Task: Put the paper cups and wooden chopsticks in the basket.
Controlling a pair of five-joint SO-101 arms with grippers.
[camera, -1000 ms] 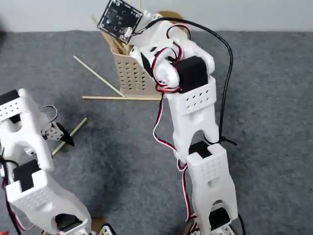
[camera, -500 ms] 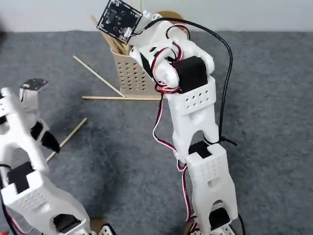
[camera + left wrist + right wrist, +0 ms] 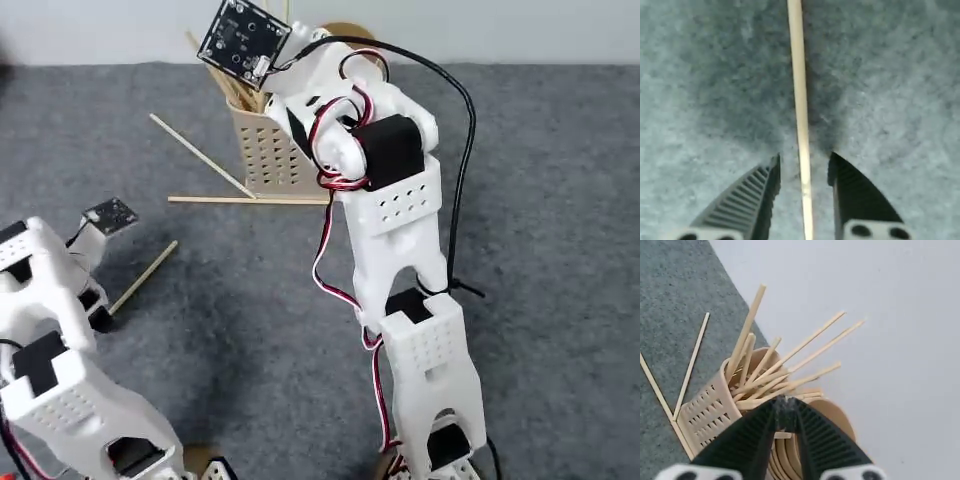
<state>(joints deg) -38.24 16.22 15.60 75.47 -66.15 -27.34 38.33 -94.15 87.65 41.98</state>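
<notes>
A: Overhead, where is the work found?

B: The basket [image 3: 262, 150] is seen at the far middle of the grey table [image 3: 540, 200], with sticks bristling out of it. Two chopsticks [image 3: 250, 200] are left lying at its near-left foot. A loose chopstick [image 3: 145, 277] lies apart from these, nearer and further left, and the left gripper [image 3: 97, 312] is held over its near end.

A: And from the left wrist?

B: The jaws are seen apart, astride the loose chopstick [image 3: 799, 100], one finger to each side, with nothing clamped yet. A light, stiff, smooth stick is to be expected. It would easily be rolled or swung if pinched at the tip, so a hold nearer its middle is judged safer.

A: And the right wrist?

B: The right gripper [image 3: 785, 402] is shown above the basket, its jaws brought together with nothing visibly between them. Paper cups [image 3: 832, 415] are nested at the basket's far side, though whether inside it cannot be told. Being thin-walled, they would be crushed by a hard squeeze.
</notes>
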